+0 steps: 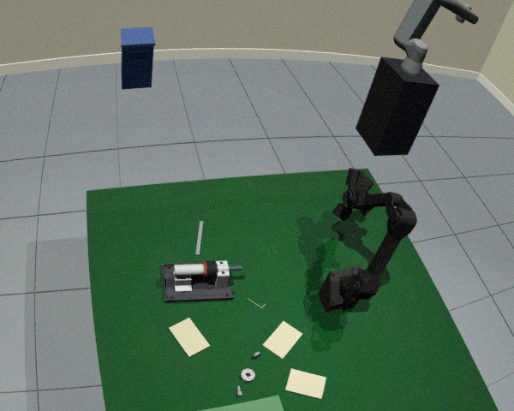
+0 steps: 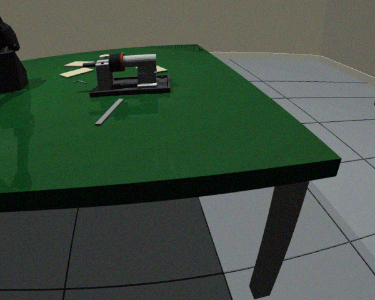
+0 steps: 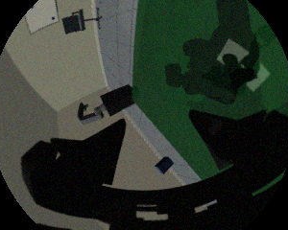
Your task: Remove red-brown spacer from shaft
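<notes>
The white housing (image 1: 188, 269) (image 2: 147, 69) stands on a dark base plate (image 1: 204, 296) (image 2: 132, 91). One red-orange ring, the spacer (image 1: 205, 269) (image 2: 122, 62), sits against the housing's end. Black rings (image 1: 211, 268) (image 2: 115, 62) fill the space between it and the smaller white support block (image 1: 222, 276) (image 2: 104, 75). The blue-grey shaft (image 1: 236, 268) (image 2: 89, 64) sticks out of the support block on the arm's side. The part of the shaft inside the rings and housing is hidden. My gripper (image 3: 157, 117) is open and empty, raised well away from the assembly, on the right in the top view.
A flat grey bar (image 1: 199, 237) (image 2: 109, 112) lies beside the base plate. A hex key (image 1: 256, 303) (image 2: 80, 81) lies near its other side. Cream cards, a white ring (image 1: 248, 375) and small metal parts lie toward the front in the top view.
</notes>
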`<state>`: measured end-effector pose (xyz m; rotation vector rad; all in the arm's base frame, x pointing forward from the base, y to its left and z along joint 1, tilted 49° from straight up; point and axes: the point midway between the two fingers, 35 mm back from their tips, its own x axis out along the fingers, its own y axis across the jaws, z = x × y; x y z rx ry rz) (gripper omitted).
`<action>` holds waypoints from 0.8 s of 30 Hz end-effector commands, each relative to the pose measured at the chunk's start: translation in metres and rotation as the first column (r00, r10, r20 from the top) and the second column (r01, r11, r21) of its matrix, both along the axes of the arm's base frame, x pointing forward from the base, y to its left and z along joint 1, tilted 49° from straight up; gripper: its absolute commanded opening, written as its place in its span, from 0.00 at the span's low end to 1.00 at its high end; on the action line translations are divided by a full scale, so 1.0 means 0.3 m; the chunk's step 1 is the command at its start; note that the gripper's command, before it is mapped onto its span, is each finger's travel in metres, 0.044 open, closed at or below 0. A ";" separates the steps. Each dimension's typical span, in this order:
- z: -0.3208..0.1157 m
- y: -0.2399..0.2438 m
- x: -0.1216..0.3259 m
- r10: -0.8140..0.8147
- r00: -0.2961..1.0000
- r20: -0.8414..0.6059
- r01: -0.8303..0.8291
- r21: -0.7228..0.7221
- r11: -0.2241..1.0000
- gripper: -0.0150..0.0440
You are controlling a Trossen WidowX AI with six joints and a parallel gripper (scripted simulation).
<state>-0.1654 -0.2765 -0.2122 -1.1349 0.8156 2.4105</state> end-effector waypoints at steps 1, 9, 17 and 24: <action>-0.023 -0.085 0.245 0.410 0.881 0.235 -0.432 0.049 0.901 1.00; -0.017 -0.131 0.563 0.776 0.461 0.430 -0.846 -0.050 0.531 1.00; 0.027 -0.086 0.888 0.873 -0.137 0.468 -0.969 -0.247 -0.019 1.00; 0.097 0.024 1.155 0.696 -0.628 0.347 -0.769 -0.412 -0.489 1.00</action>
